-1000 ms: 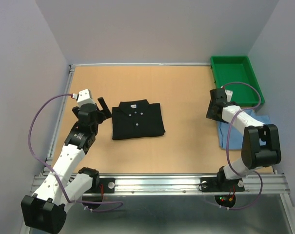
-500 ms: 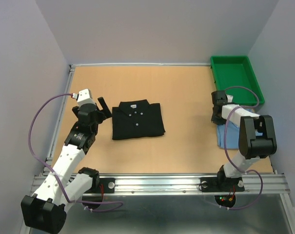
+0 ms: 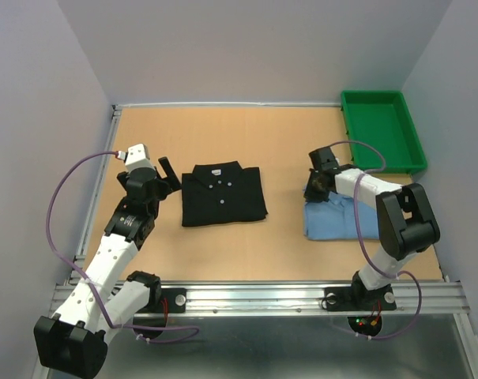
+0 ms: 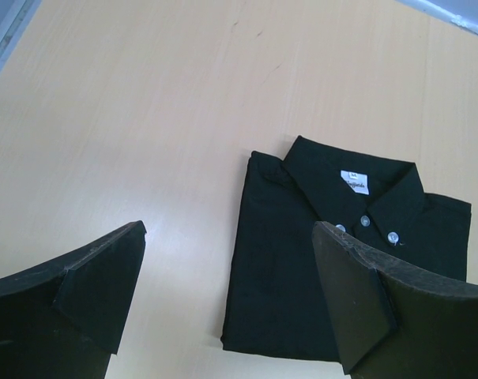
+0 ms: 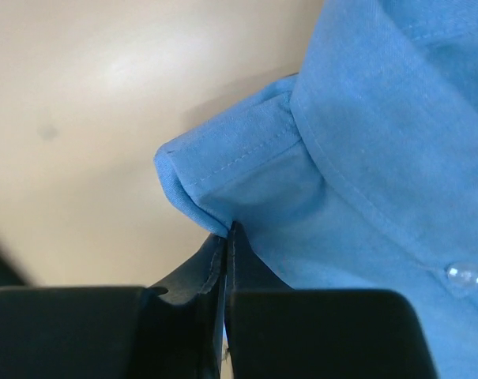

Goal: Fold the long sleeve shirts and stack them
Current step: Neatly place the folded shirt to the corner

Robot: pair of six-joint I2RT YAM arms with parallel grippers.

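Currently, the black shirt (image 3: 223, 194) lies folded flat on the table (image 3: 286, 142), left of centre. Its collar points toward the far edge and its button line runs far to near. The folded packet is slightly wider left to right than it is deep.

The light blue shirt (image 3: 329, 219) lies flat right of centre, with its long axis running left to right. The right arm (image 3: 365, 189) crosses over its right part and hides it. The green tray (image 3: 381, 130) sits at the far right corner, apart from both shirts.

Left jaws: fully open and holding nothing. They sit just left of the black shirt without touching it.

Right jaws: closed on the far left corner of the light blue shirt.

View differences:
- The overhead view gives the layout of both shirts, but it does not resolve the blue collar or the pinch.
- The left wrist view shows both spread fingers (image 4: 96, 276), the right one in front of the black shirt (image 4: 345, 260). It also shows the white neck label and three white buttons at the collar.
- The right wrist view shows the fingers (image 5: 183, 292) pressed together on a folded, stitched edge of the light blue shirt (image 5: 365, 158). A collar seam and one clear button (image 5: 464, 275) lie just beside the pinch.
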